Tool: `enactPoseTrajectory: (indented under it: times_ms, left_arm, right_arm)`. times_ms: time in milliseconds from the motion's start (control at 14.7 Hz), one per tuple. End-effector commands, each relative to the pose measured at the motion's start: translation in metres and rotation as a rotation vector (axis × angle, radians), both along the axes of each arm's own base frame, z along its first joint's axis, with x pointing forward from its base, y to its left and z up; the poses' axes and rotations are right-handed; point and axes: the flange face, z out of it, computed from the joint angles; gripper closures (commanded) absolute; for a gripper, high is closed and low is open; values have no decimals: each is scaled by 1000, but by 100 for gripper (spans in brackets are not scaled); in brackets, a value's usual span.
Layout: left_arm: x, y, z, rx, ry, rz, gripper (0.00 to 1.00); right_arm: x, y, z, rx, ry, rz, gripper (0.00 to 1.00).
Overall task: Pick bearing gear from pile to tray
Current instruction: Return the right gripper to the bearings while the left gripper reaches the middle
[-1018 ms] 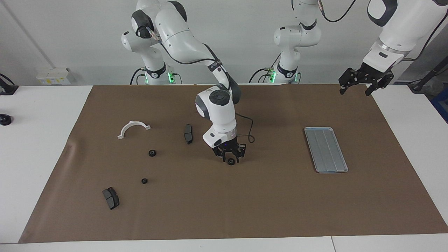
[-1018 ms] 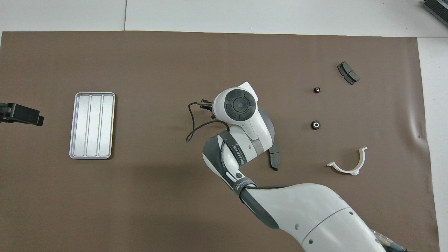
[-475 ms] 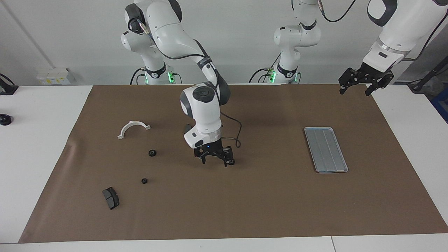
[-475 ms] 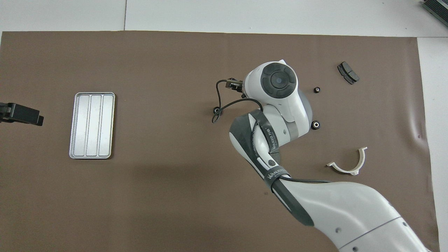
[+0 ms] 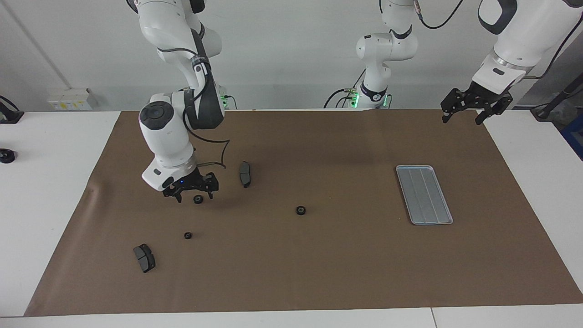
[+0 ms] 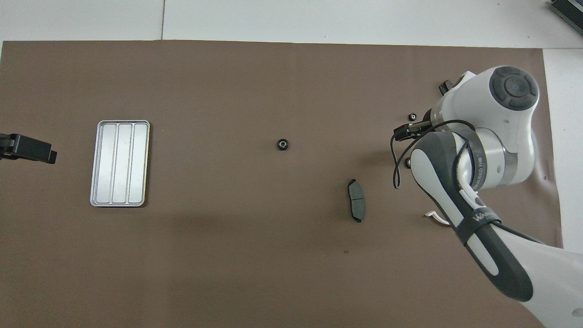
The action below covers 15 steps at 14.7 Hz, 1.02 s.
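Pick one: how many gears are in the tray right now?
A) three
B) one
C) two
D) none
D: the tray shows only its bare grooved floor in both views, while three gears lie on the mat: one mid-table, one under the open right gripper at, one farther from the robots.

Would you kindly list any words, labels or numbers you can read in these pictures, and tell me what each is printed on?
"WANFEO": white lettering on a dark band around the right arm in the overhead view; the reading is uncertain.
A second line of white lettering on the grey band of the same arm's wrist: too blurred to read.
The tray, the gears and the brake pads show no text.
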Motion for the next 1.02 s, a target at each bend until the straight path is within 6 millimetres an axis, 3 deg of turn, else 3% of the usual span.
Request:
enactPoseTrajectory:
  times_ms: [0,339,543,678,950]
  left_arm:
    - [-5,4,1,-7,5,-5,0]
    - [-9,3,0,-8,22,-1,0]
    - [-3,-10,2,-7,-11,-23,0]
    - [3,-43,-6,-9,-73,-53,0]
    - [0,-123,-46,-24,-118,-56,0]
  right_arm:
    - [-48,-21,-33,12,-32,95,0]
    - [-57,-24,-54,14,-48,100,0]
    - [-55,-17,-62,14,-66,104,0]
    - [-56,-15,-64,13,-61,107,1]
    - [-62,-15,-76,13,-73,107,26]
